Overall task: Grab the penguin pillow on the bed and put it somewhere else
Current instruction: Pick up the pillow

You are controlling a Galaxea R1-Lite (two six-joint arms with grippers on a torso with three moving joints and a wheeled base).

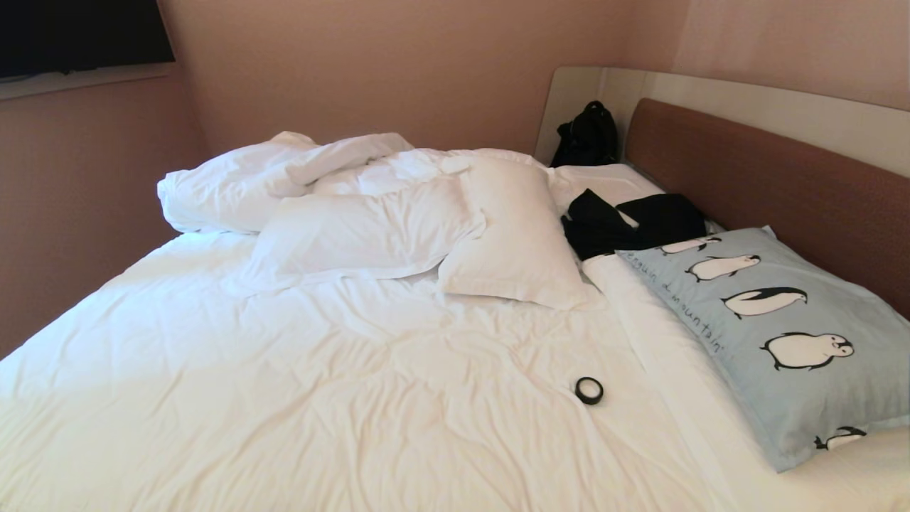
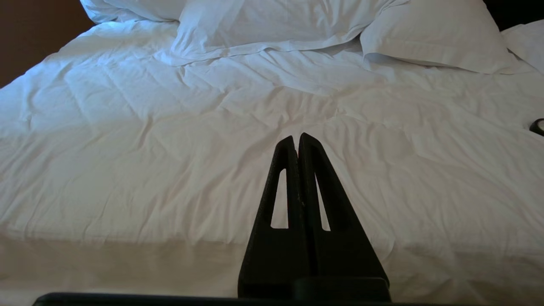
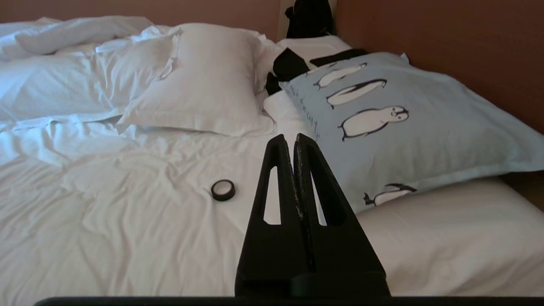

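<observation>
On the wide bed (image 1: 213, 398) with wrinkled white sheets, the left hand (image 2: 297, 140) is idling, fingers together; the right hand (image 3: 293, 140), likewise closed and empty, is facing the pale blue rectangular penguin pillow (image 1: 782, 334) lying by the brown headboard (image 1: 768, 171), so it should be opening wide before gripping the near flange

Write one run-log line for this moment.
penguin pillow: untouched by headboard | left gripper: shut, empty | right gripper: shut, empty
</observation>
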